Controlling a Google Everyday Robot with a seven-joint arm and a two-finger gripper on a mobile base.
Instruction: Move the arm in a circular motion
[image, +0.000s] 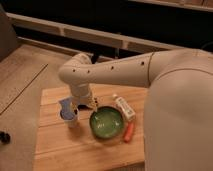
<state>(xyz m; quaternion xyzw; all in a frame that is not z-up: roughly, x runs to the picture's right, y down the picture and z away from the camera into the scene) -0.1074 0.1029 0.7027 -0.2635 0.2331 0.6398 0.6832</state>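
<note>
The arm (120, 70) is cream-white, built of thick rounded tube segments dotted with small dark holes. It reaches from a very large rounded section at the right edge leftward across the view to a bulbous joint, then turns down toward the wooden table (55, 150). The gripper (86, 103) hangs at its lower end, low over the table's far left part; it is partly open. Just left of it stands a blue-and-white cup (67, 111). To its right lie a green bowl (107, 125), a white bottle (123, 107) and a small orange-red object (129, 132).
</note>
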